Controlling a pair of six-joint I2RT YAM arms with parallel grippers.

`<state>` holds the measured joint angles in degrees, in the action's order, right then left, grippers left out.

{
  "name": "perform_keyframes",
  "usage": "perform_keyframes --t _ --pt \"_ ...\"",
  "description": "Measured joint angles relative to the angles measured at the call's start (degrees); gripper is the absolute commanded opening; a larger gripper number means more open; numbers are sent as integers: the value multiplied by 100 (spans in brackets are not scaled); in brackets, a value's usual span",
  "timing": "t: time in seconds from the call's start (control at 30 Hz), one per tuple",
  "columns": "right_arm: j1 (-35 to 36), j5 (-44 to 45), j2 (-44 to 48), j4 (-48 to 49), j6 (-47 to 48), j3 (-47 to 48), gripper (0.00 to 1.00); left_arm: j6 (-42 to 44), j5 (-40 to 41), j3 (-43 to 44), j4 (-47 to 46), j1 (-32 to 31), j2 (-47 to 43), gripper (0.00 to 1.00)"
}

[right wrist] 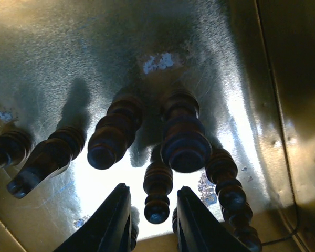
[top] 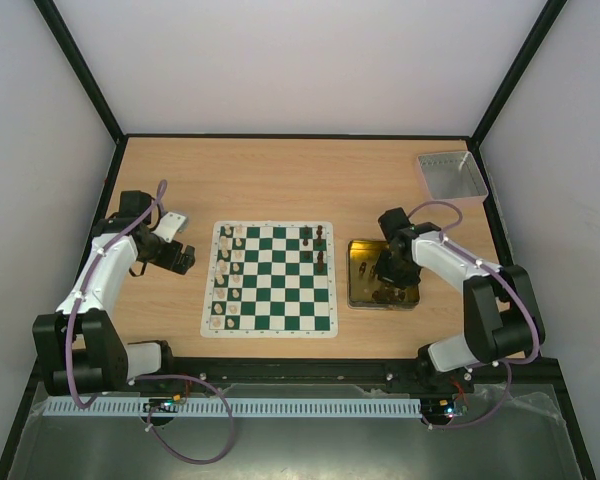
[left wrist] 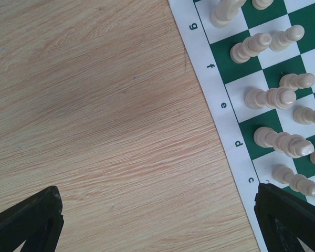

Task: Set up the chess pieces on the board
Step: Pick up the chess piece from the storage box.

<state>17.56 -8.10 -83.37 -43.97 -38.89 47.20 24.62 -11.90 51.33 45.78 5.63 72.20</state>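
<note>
Your left gripper hung over the table just left of the board. Its jaws were spread wide and held nothing. In its wrist view, the 2 fingers framed bare wood on the left and the board's lettered border on the right.

The cream pieces stood on the 2 left columns of the board, and they showed in the left wrist view too. A few dark pieces stood along the board's right edge, toward the far corner.

Your right gripper was down inside the tin, just right of the board, where more dark pieces were clustered. In the right wrist view its fingers were drawn in narrow on either side of 1 small dark piece. You could not tell from that view whether they pinched it or only flanked it. Other dark pieces crowded close around it on the tin's floor.

The tray sat in the far right corner, well apart from the tin.
</note>
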Motion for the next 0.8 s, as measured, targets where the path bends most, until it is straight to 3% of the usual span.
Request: perform_keyframes --t 0.27,0.6,0.8 --pt "-39 -31 -131 146 15 -85 16 -2 17 0 -2 0 0 99" --pt "-83 -15 -330 232 90 -74 14 -4 20 0 -2 -17 0 99" --pt "-111 4 -417 245 138 -26 6 -4 20 0 -2 -20 0 99"
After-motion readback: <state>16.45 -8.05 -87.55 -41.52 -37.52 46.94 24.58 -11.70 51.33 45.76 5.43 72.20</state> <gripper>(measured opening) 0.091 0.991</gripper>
